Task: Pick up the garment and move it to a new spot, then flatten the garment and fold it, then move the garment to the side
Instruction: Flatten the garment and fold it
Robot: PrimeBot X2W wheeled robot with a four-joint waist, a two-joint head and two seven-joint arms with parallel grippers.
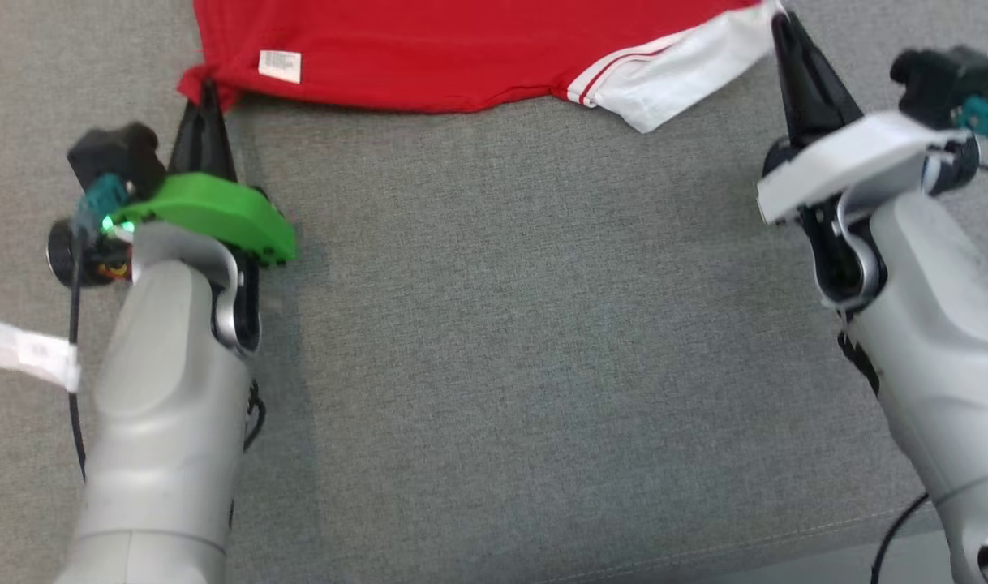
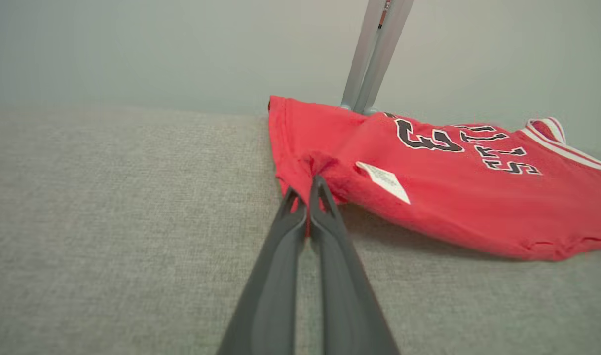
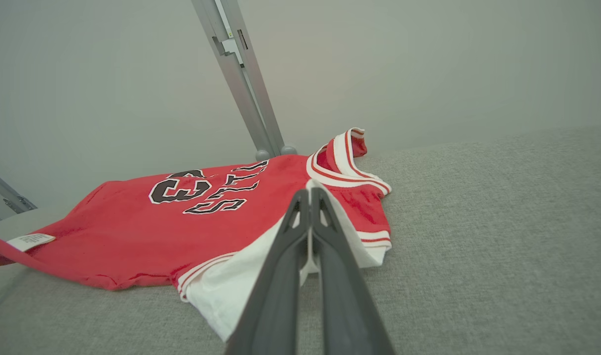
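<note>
Jersey [image 1: 429, 57], red with white trim, lies across the 12 o'clock edge of the head view on the grey woven tabletop [image 1: 510, 341]. Its near hem runs from 10 o'clock to 1 o'clock.

The left jaws are pressed together on the hem corner at 10 o'clock. The dark left fingers [image 1: 206, 138] point toward 12, and red cloth bunches at their tips. In the left wrist view those fingers [image 2: 276, 276] rise from 6 o'clock and pinch a puckered fold of the jersey [image 2: 429, 197]. Its near edge is raised a little, with shadow under it. A white label [image 2: 383, 181] sits just to the 3 o'clock side of the pinch. Black lettering edged in white lies beyond, toward 2 o'clock.

The right jaws, at 2 o'clock in the head view, are also closed, on the white part of the jersey. The right fingers [image 1: 802, 81] meet the white cloth at its far corner. In the right wrist view the fingers [image 3: 281, 286] are shut with white fabric caught between them, and the jersey [image 3: 132, 231] spreads toward 9 o'clock. The striped collar sits at 12 o'clock past the tips.

A metal post [image 3: 241, 79] stands behind the jersey. A white strap [image 1: 23, 353] lies at 9 o'clock in the head view.
</note>
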